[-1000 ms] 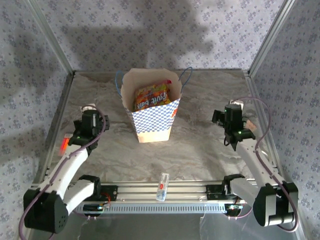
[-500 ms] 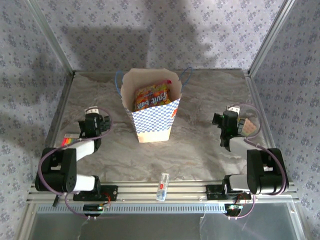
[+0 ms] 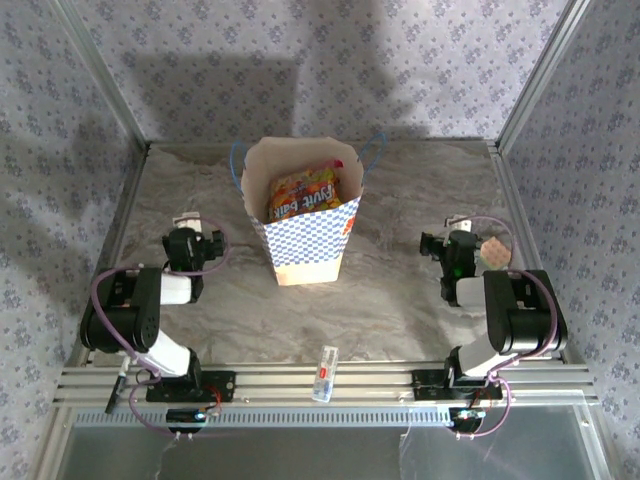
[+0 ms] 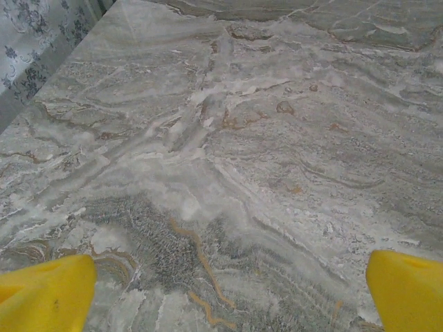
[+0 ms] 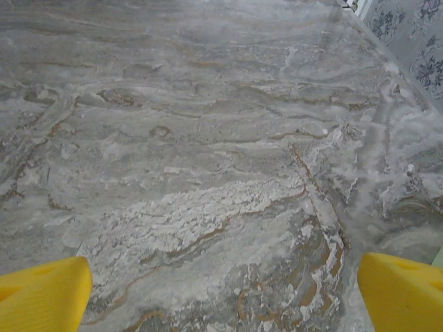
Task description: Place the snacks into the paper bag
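Snacks (image 3: 302, 193): orange packet on view, standing on end, slightly tilted, inside paper bag (image 3: 312, 245), mid-table, mouth up. Left gripper (image 3: 190, 243), right gripper (image 3: 458, 250): jaws spread wide, empty, over bare marble table (image 3: 400, 300). Bag between them; left nearer.

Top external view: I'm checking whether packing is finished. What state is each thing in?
paper bag: upright, mouth open.
snacks: inside the paper bag, an orange packet showing on top.
left gripper: open, empty, over bare table.
right gripper: open, empty, over bare table.
clear tube: lying flat on the near rail, outside the bag.
tan pad: lying beside the right gripper.
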You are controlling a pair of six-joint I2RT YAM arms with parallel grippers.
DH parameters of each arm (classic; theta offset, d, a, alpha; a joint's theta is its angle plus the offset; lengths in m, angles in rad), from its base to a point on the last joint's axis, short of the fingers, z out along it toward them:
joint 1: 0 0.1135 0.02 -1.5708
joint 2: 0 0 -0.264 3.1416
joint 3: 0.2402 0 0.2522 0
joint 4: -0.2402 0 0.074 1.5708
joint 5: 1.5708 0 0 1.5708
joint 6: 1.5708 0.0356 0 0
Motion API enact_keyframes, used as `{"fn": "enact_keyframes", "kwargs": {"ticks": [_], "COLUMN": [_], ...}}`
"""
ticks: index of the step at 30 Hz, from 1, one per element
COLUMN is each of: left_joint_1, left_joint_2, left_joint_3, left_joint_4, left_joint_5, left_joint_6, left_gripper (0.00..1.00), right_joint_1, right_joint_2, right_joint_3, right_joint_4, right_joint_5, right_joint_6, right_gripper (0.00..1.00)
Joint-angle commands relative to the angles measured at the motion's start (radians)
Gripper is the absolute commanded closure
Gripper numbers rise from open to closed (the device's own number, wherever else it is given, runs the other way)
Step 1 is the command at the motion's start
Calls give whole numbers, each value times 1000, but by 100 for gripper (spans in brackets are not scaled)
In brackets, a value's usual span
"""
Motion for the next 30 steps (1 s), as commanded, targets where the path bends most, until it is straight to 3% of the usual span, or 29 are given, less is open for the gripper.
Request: {"fn": "enact_keyframes", "kwargs": {"ticks": [1,30], "left_joint_1": [12,13], "left_joint_2": [-5,-7], "left_joint_3": [12,12], "left_joint_4": [48,48], "left_joint_5": [34,35], "left_joint_6": [-4,-3], "left_gripper": [0,0], "right_joint_1": [-9,-12], "right_joint_2": [3,2], "right_joint_3": [25,28], "right_joint_4": [26,18], "right_joint_5": [-47,-54], "right_joint_6": [-20,-18], "right_gripper": [0,0]}}
